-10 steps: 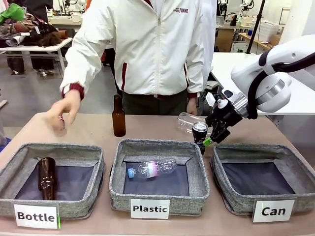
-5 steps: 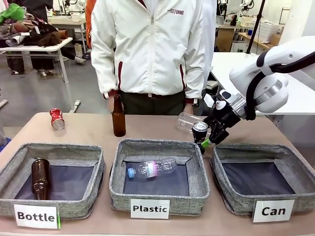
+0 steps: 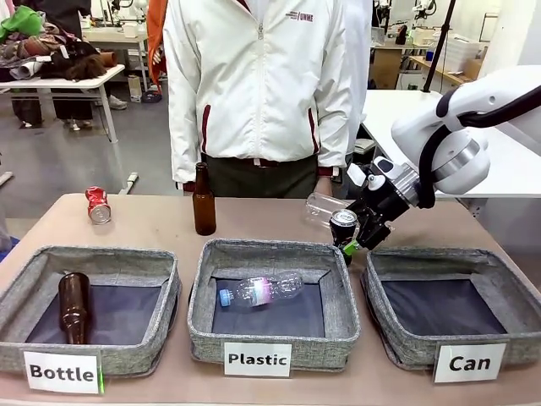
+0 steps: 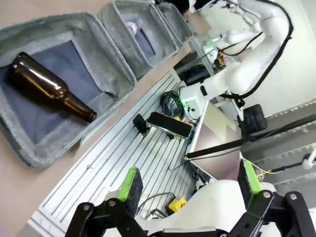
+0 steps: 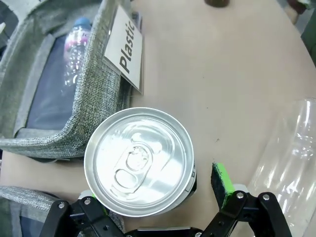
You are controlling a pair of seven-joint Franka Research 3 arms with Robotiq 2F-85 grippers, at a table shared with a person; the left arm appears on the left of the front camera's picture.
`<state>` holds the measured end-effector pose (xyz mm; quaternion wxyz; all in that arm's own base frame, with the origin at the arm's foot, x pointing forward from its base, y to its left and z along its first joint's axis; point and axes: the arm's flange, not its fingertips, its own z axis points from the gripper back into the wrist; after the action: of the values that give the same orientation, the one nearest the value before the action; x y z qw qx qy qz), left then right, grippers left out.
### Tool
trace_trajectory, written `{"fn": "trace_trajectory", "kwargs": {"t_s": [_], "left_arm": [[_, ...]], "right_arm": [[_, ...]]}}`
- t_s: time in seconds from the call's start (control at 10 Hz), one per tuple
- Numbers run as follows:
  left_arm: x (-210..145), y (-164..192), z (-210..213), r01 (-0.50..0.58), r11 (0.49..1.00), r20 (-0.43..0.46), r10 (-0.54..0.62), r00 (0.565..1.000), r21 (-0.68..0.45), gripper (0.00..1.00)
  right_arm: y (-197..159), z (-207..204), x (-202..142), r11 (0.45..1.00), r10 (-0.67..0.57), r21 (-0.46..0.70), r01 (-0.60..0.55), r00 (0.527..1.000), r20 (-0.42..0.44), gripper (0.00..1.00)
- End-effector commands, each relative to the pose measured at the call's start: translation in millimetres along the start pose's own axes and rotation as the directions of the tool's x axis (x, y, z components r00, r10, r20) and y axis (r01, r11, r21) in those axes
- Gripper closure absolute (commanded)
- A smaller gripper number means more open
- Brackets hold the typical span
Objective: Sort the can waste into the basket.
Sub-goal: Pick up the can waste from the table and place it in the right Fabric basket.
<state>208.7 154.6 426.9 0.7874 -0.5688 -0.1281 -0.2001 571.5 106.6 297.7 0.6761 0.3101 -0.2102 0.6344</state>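
Near the table (image 3: 152, 224)'s far edge, the right gripper (image 3: 347, 238)'s released fingers straddle the dark, silver-topped metal can (image 3: 342, 221); the left gripper (image 4: 189, 178) gapes empty.

Bright, even indoor light; wide-angle wrist-view distortion.

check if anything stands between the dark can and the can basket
Nothing visible does. The dark can stands between the open fingers of the right hand, just beyond the far left corner of the Can basket; only the basket's rim must be cleared.
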Motion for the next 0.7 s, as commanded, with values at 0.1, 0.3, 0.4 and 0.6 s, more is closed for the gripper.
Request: {"fn": "trace_trajectory", "kwargs": {"t_s": [0.1,0.3,0.4,0.6], "left_arm": [[-8.3,-6.5,8.2,-0.001,1.0,0.004,0.0,1.0,0.015,0.0],[-8.3,-6.5,8.2,-0.001,1.0,0.004,0.0,1.0,0.015,0.0],[-8.3,-6.5,8.2,-0.001,1.0,0.004,0.0,1.0,0.015,0.0],[-8.3,-6.5,8.2,-0.001,1.0,0.004,0.0,1.0,0.015,0.0]], "right_arm": [[-11.2,-0.4,0.6,0.999,0.036,0.024,-0.037,0.998,0.053,0.0],[-11.5,-2.0,-1.0,0.999,0.045,0.02,-0.046,0.997,0.064,0.6],[-10.6,-1.7,-2.6,0.998,0.049,0.028,-0.051,0.996,0.071,0.76],[-9.2,-0.5,-3.3,0.998,0.053,0.032,-0.056,0.995,0.083,1.0]]}}
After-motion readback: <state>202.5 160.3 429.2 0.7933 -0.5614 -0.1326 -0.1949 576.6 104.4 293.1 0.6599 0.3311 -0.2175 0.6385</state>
